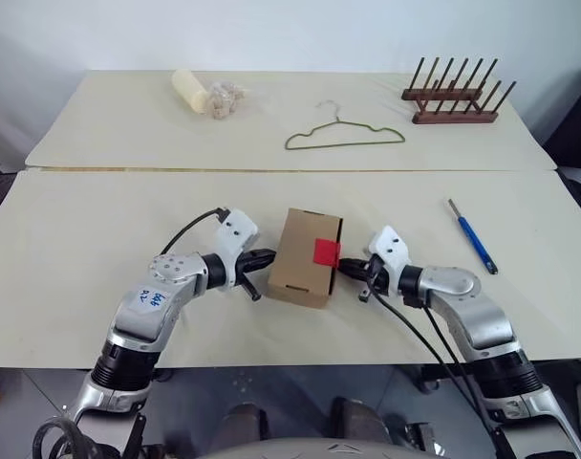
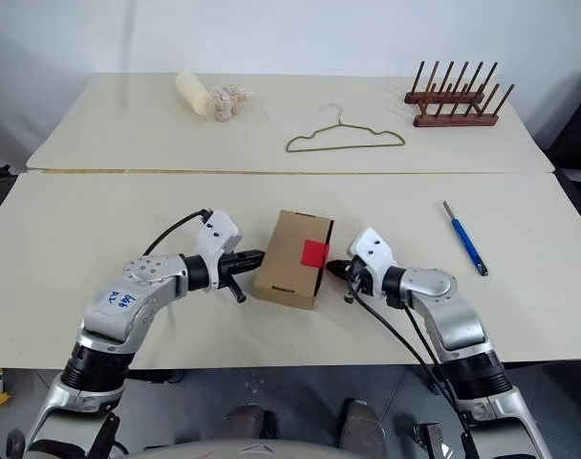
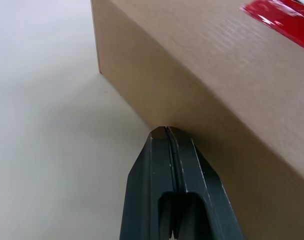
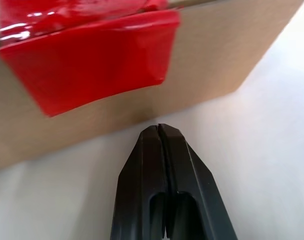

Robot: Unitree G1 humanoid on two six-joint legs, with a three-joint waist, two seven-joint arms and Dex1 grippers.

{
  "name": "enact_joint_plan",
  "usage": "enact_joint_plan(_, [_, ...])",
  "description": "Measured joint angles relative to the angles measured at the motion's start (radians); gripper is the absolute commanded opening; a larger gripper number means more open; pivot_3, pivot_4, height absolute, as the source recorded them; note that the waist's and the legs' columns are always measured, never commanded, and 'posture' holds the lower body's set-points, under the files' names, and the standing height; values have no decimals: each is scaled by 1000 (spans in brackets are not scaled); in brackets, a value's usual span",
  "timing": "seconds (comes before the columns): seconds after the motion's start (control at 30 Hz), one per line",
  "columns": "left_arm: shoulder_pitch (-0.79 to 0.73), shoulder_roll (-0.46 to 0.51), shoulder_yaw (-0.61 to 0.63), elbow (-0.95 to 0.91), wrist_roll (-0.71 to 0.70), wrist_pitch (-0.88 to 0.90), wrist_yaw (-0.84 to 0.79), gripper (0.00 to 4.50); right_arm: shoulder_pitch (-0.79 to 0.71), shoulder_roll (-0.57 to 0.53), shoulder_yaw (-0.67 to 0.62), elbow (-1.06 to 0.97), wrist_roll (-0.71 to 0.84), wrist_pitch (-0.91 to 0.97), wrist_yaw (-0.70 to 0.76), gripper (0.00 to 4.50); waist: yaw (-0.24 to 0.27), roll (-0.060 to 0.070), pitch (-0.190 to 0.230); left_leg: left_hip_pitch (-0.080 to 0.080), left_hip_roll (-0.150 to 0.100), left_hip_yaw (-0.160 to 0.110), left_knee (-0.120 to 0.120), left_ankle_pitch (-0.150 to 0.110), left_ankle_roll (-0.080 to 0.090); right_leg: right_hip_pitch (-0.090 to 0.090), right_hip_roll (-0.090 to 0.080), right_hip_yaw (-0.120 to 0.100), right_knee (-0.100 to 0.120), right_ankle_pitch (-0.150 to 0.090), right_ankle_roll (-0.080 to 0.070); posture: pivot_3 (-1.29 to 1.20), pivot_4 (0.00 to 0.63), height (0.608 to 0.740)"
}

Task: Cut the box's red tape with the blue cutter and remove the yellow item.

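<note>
The brown box lies closed on the near table, between my two hands. Its red tape wraps over the right top edge and down the right side. My left gripper is shut, its tips pressed against the box's left side. My right gripper is shut too, its tips at the box's right side just under the red tape. The blue cutter lies on the table, beyond my right arm. The yellow item is in view.
A seam divides the near table from the far one. On the far table lie a green wire hanger, a wooden peg rack at the right, and a pale yellow roll beside a crumpled wad.
</note>
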Motion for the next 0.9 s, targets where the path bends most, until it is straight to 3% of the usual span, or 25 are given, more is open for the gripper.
enact_joint_plan(0.33, [13,11,-31,-21,-13,27,-23,0,-40,0,2,68,-25,-53,0,19,-1,0,0,0,0,0,0,0,0,0,0,0,0,0,0,0,150,740])
enact_joint_plan(0.47, [14,119,-31,-26,-4,28,-50,0,-45,-48,-11,74,-19,-42,23,19,-1,0,0,0,0,0,0,0,0,0,0,0,0,0,0,0,150,740])
enact_joint_plan(0.6, [8,251,29,-52,-31,25,-136,0,-32,-139,-121,43,67,146,48,905,5,0,0,-1,0,0,0,0,0,0,0,0,-1,0,0,0,150,740])
enact_joint_plan(0.73, [-79,216,103,-64,-141,5,-210,0,-38,-160,-225,-55,215,431,37,2271,4,0,0,-1,0,0,0,0,0,0,0,0,0,0,0,0,150,740])
enact_joint_plan(0.9, [-229,130,59,5,-162,-64,-247,0,-142,-106,-373,-132,414,879,-67,3974,4,0,0,-1,0,0,0,0,0,0,0,0,0,0,0,0,150,740])
